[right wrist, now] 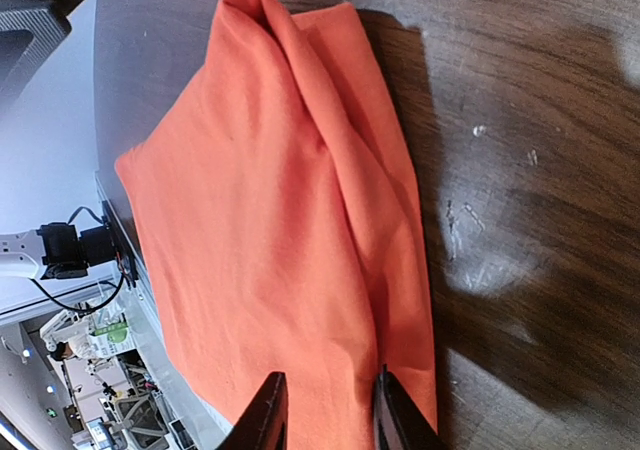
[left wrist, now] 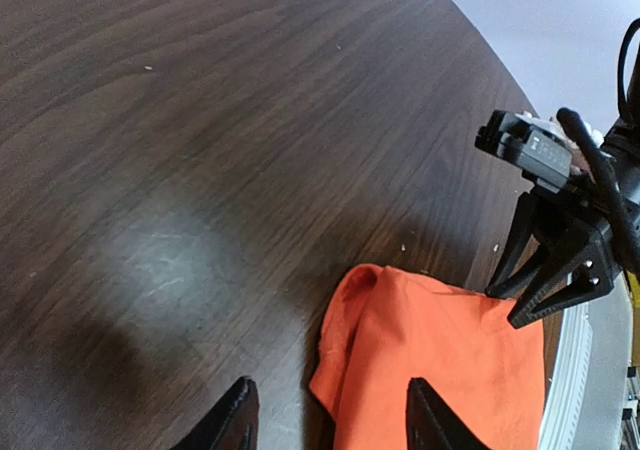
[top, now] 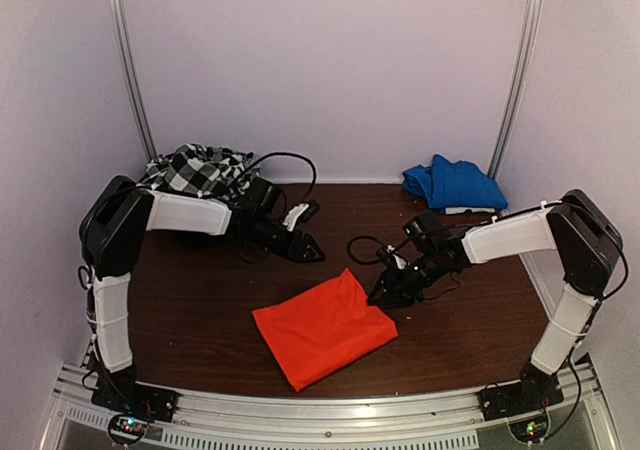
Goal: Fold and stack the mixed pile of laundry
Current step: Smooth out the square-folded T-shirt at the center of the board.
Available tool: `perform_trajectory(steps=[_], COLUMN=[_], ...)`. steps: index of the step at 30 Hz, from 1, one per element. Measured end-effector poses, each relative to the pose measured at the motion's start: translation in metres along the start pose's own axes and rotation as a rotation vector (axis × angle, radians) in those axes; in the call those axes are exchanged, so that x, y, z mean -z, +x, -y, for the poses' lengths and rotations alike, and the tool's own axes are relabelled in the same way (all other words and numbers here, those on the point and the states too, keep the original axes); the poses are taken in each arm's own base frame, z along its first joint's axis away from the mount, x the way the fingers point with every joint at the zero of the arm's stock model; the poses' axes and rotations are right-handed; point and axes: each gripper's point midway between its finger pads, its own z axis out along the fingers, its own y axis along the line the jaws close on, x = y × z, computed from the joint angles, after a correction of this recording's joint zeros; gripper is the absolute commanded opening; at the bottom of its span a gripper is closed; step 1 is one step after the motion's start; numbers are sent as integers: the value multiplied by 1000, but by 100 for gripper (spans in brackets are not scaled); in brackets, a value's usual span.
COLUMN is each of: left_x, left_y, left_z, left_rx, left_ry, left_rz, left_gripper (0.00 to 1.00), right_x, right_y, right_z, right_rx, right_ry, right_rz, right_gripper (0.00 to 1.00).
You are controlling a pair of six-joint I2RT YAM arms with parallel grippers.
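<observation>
The orange-red garment (top: 325,328) lies folded flat in the middle of the table. It also shows in the left wrist view (left wrist: 450,360) and fills the right wrist view (right wrist: 280,220). The black-and-white checked garment (top: 195,168) is heaped at the back left. I cannot make out the plain black garment. My left gripper (top: 305,250) (left wrist: 330,425) is open and empty above the bare table, just behind the orange garment. My right gripper (top: 385,292) (right wrist: 325,415) is partly open, its fingers just over the garment's right edge, with flat cloth showing between them.
A blue garment (top: 452,182) lies folded at the back right by the wall. The dark wood table (top: 200,310) ends at a metal rail (top: 330,410) in front. Walls close the back and both sides.
</observation>
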Motion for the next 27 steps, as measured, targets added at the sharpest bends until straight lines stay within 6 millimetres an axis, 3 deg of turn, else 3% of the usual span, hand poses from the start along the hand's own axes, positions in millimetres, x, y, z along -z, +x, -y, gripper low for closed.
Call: perform_trajectory(steps=[8, 11, 15, 17, 24, 26, 27], left_x=[-50, -61, -67, -68, -61, -62, -64], left_y=[30, 40, 45, 45, 36, 33, 31], left_z=[24, 33, 32, 29, 24, 18, 16], left_rx=[-12, -7, 19, 35, 99, 121, 121], left_ry=[136, 178, 206, 214, 258, 255, 253], left_rz=[-99, -122, -131, -129, -107, -115, -115], left_gripper=[42, 30, 7, 0, 0, 24, 31], right_x=[-1, -2, -3, -3, 4, 5, 5], right_y=[7, 12, 16, 18, 24, 20, 18], right_z=[6, 10, 13, 15, 12, 9, 8], right_rx=[-16, -27, -40, -43, -27, -17, -12], right_ry=[4, 9, 14, 15, -2, -13, -16], right_rz=[-9, -17, -26, -26, 1, 16, 22], right_gripper=[26, 20, 0, 0, 0, 0, 0])
